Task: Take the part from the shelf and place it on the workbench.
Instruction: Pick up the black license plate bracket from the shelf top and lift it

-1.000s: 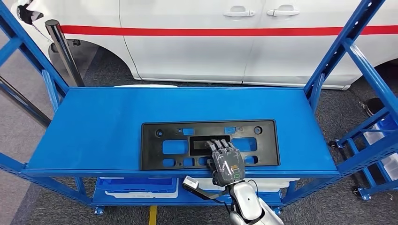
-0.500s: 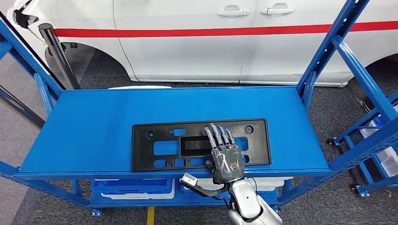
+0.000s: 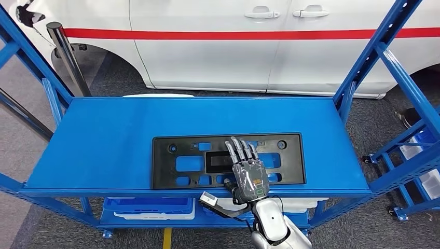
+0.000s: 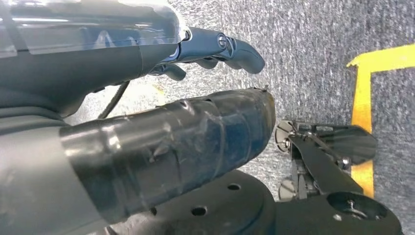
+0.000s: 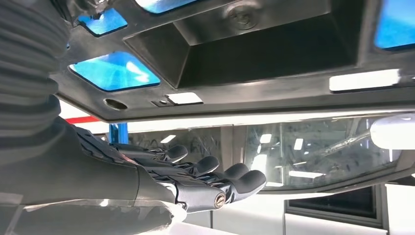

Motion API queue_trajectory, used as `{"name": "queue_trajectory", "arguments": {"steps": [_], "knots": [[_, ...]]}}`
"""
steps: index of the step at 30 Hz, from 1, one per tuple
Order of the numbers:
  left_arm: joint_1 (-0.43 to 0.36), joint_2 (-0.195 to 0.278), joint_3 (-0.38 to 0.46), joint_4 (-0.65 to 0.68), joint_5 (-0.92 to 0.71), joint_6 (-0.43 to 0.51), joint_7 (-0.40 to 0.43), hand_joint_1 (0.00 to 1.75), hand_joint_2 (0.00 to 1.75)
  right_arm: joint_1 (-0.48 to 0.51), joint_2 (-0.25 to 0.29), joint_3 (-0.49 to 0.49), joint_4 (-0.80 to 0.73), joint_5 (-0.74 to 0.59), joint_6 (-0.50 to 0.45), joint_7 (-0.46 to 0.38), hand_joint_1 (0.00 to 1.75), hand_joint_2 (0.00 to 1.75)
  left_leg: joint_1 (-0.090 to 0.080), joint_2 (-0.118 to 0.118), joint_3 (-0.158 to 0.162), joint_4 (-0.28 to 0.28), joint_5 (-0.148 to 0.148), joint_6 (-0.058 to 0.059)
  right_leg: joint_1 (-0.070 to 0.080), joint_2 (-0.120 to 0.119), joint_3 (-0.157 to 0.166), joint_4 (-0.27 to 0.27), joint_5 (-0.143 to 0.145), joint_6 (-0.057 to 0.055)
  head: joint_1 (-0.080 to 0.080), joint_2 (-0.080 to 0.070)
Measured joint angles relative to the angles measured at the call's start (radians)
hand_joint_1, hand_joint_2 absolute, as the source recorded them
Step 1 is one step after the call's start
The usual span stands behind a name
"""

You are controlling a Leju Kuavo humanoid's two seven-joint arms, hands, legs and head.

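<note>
Tilted over the blue shelf [image 3: 104, 140] with its far edge raised, the part [image 3: 181, 148] was a wide black plate with several cut-outs, set near the front edge and a little right of the middle. The right hand [image 3: 248, 174] was over its near edge, the fingers [image 3: 239, 149] stretched out and apart, reaching toward the long dark recess in the middle of the plate. In the right wrist view the fingers [image 5: 205, 166] were straight and a clear gap separated them from the part [image 5: 274, 58], so the hand was released and held nothing. I could not tell if the palm touched the plate. The left hand [image 4: 161, 142] hung low over grey carpet with a yellow line, fingers loosely bent around nothing.

My judgement is that the step in hand was the reach, with the grasp not yet made. The next move would call for lowering the fingers into a cut-out or over the near edge, closing firmly, then lifting the plate level. Behind the shelf stood a white car [image 3: 218, 46] with a red stripe.
</note>
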Motion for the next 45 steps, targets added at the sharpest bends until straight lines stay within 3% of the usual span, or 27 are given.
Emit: {"name": "queue_trajectory", "arguments": {"steps": [1,5,7,9,10,11,12,14,16,19,21,24,25,26,27,28,30,31,34,36,37,39,40,41,42,43,45], "knots": [[-0.001,0.0,0.0,0.0,0.0,0.0,0.0,0.0,0.0,-0.001,0.0,0.0,0.0,-0.013,0.005,-0.007,0.0,0.0,-0.001,0.0,-0.001,0.001,-0.001,-0.006,0.002,0.001,0.011,-0.028,0.005,-0.005,0.0,0.0],[-0.002,0.0,0.003,0.0,0.0,-0.001,-0.004,0.0,0.0,-0.005,0.001,0.0,0.001,-0.104,0.059,-0.054,0.0,0.0,0.002,0.0,-0.006,0.015,-0.016,-0.03,0.004,0.002,0.014,-0.042,0.007,-0.03,-0.001,0.0],[-0.002,0.0,0.007,0.0,0.0,-0.001,-0.008,0.0,0.0,-0.009,0.003,0.0,0.004,-0.175,0.106,-0.089,0.0,0.0,0.004,-0.001,-0.045,0.1,-0.067,-0.036,0.004,0.0,0.017,-0.047,0.009,-0.041,-0.002,0.0],[0.0,0.0,0.011,0.0,0.001,0.0,-0.011,0.0,0.0,-0.015,0.005,0.0,0.009,-0.247,0.151,-0.122,0.0,0.0,0.004,-0.001,-0.11,0.231,-0.123,-0.038,0.008,-0.001,0.016,-0.047,0.008,-0.047,-0.002,0.0],[0.001,0.0,0.013,0.0,0.001,0.0,-0.011,0.0,0.0,-0.017,0.005,0.0,0.012,-0.279,0.172,-0.137,0.0,0.0,0.004,-0.001,-0.133,0.273,-0.132,-0.038,0.01,-0.001,0.017,-0.046,0.007,-0.049,-0.002,0.0],[0.002,0.0,0.014,0.0,0.001,0.001,-0.011,0.0,0.0,-0.019,0.005,0.0,0.014,-0.307,0.189,-0.149,0.0,0.0,0.004,-0.001,-0.14,0.282,-0.123,-0.037,0.012,0.0,0.018,-0.045,0.006,-0.05,-0.002,0.0],[0.003,0.0,0.015,0.0,0.001,0.001,-0.011,0.0,0.0,-0.022,0.006,0.0,0.015,-0.329,0.202,-0.157,0.0,0.0,0.004,-0.001,-0.128,0.251,-0.094,-0.034,0.014,0.0,0.02,-0.045,0.005,-0.05,-0.002,0.0],[0.003,0.0,0.017,0.0,0.001,0.001,-0.011,0.0,0.0,-0.032,0.006,0.001,0.016,-0.36,0.221,-0.17,0.0,0.0,0.0,-0.001,-0.07,0.118,-0.022,-0.023,0.018,0.002,0.024,-0.043,0.001,-0.048,-0.002,0.0],[0.001,0.001,0.02,0.0,0.001,0.002,-0.011,0.0,0.0,-0.041,0.007,0.001,0.016,-0.372,0.228,-0.175,0.0,0.0,-0.005,-0.002,-0.029,0.022,0.011,-0.013,0.02,0.004,0.023,-0.041,-0.001,-0.042,-0.002,0.0],[0.0,0.001,0.023,0.0,0.002,0.001,-0.012,0.0,0.0,-0.048,0.007,0.003,0.016,-0.383,0.231,-0.177,0.0,0.0,-0.006,-0.003,-0.022,0.002,0.014,-0.004,0.019,0.003,0.021,-0.041,-0.002,-0.027,-0.001,0.0],[0.0,0.001,0.024,0.0,0.002,0.0,-0.012,0.0,0.0,-0.051,0.007,0.004,0.015,-0.378,0.219,-0.175,0.0,0.0,-0.001,-0.002,-0.016,-0.01,0.021,0.006,0.017,0.003,0.009,-0.01,-0.025,-0.015,-0.001,0.0],[0.0,0.0,0.025,0.0,0.0,-0.005,-0.012,0.0,0.0,-0.051,0.006,0.008,0.015,-0.33,0.163,-0.156,0.0,0.0,0.0,-0.001,-0.013,-0.015,0.022,0.016,0.01,0.003,-0.069,0.152,-0.105,0.0,0.0,0.0],[0.0,0.0,0.026,0.0,0.0,-0.007,-0.011,0.0,0.0,-0.048,0.006,0.011,0.015,-0.302,0.134,-0.144,0.0,0.0,0.0,-0.001,-0.013,-0.014,0.022,0.017,0.006,0.003,-0.094,0.199,-0.117,0.004,0.0,0.0],[0.0,0.0,0.027,0.0,-0.002,-0.01,-0.011,0.0,0.0,-0.045,0.005,0.014,0.015,-0.267,0.102,-0.131,0.0,0.0,0.0,-0.001,-0.012,-0.014,0.021,0.016,0.003,0.002,-0.104,0.215,-0.111,0.007,0.0,0.0],[0.0,-0.001,0.028,0.0,-0.004,-0.012,-0.01,0.0,0.0,-0.042,0.005,0.016,0.014,-0.228,0.067,-0.118,0.0,0.0,0.001,-0.002,-0.011,-0.012,0.019,0.015,0.0,0.002,-0.097,0.195,-0.087,0.009,0.0,0.0],[0.0,-0.002,0.028,0.0,-0.006,-0.015,-0.009,0.0,0.0,-0.039,0.005,0.018,0.011,-0.189,0.031,-0.105,0.0,0.0,0.002,-0.002,-0.01,-0.01,0.016,0.012,-0.003,0.001,-0.073,0.141,-0.051,0.01,0.0,0.0],[-0.001,-0.004,0.028,0.0,-0.009,-0.017,-0.009,0.0,0.0,-0.036,0.006,0.019,0.005,-0.127,-0.022,-0.088,0.0,0.0,0.001,-0.003,-0.01,-0.001,0.009,0.003,-0.004,0.0,-0.018,0.021,-0.002,0.006,0.0,0.0],[-0.001,-0.005,0.028,0.0,-0.01,-0.017,-0.008,0.0,0.0,-0.034,0.007,0.02,0.002,-0.111,-0.037,-0.084,0.0,0.0,0.0,-0.004,-0.012,0.002,0.006,-0.002,-0.002,0.0,-0.002,-0.014,0.007,0.002,0.0,0.0],[-0.003,-0.006,0.029,0.0,-0.013,-0.017,-0.006,0.0,0.0,-0.028,0.008,0.02,-0.003,-0.096,-0.048,-0.078,0.0,0.0,0.0,-0.003,-0.014,0.0,0.004,-0.021,0.003,0.002,0.003,-0.031,0.005,-0.015,-0.001,0.0],[-0.004,-0.007,0.029,0.0,-0.015,-0.018,-0.005,0.0,0.0,-0.026,0.01,0.02,-0.007,-0.093,-0.05,-0.078,0.0,0.0,0.004,-0.004,-0.021,0.021,-0.016,-0.033,0.001,0.002,0.006,-0.038,0.009,-0.029,-0.001,0.0],[-0.004,-0.007,0.029,0.0,-0.016,-0.019,-0.005,0.0,0.0,-0.025,0.012,0.02,-0.009,-0.091,-0.052,-0.079,0.0,0.0,0.006,-0.004,-0.038,0.058,-0.04,-0.037,0.001,0.001,0.008,-0.042,0.011,-0.036,-0.001,0.0],[-0.003,-0.007,0.029,0.0,-0.018,-0.019,-0.004,0.0,0.0,-0.023,0.015,0.02,-0.012,-0.091,-0.055,-0.084,0.0,0.0,0.007,-0.004,-0.095,0.183,-0.101,-0.041,0.004,-0.001,0.008,-0.044,0.01,-0.045,-0.002,0.0],[-0.002,-0.007,0.029,0.0,-0.018,-0.019,-0.004,0.0,0.0,-0.02,0.015,0.02,-0.012,-0.093,-0.055,-0.087,0.0,0.0,0.007,-0.004,-0.123,0.242,-0.123,-0.042,0.006,-0.002,0.008,-0.043,0.009,-0.046,-0.001,0.0],[-0.001,-0.007,0.029,0.0,-0.018,-0.019,-0.004,0.0,0.0,-0.017,0.015,0.02,-0.012,-0.095,-0.054,-0.089,0.0,0.0,0.007,-0.004,-0.139,0.274,-0.127,-0.042,0.008,-0.002,0.008,-0.043,0.009,-0.047,-0.001,0.0],[0.0,-0.007,0.029,0.0,-0.019,-0.019,-0.004,0.0,0.0,-0.015,0.015,0.02,-0.012,-0.097,-0.053,-0.09,0.0,0.0,0.007,-0.004,-0.138,0.271,-0.113,-0.041,0.009,-0.001,0.009,-0.042,0.008,-0.048,-0.001,0.0],[0.0,-0.007,0.029,0.0,-0.019,-0.019,-0.004,0.0,0.0,-0.014,0.016,0.02,-0.012,-0.099,-0.052,-0.092,0.0,0.0,0.007,-0.004,-0.118,0.228,-0.081,-0.039,0.01,0.0,0.01,-0.04,0.007,-0.048,-0.002,0.0],[0.0,-0.007,0.029,0.0,-0.02,-0.019,-0.004,0.0,0.0,-0.014,0.016,0.02,-0.012,-0.112,-0.043,-0.101,0.0,0.0,0.005,-0.004,-0.056,0.097,-0.018,-0.03,0.013,0.002,0.011,-0.037,0.005,-0.045,-0.002,0.0]]}}
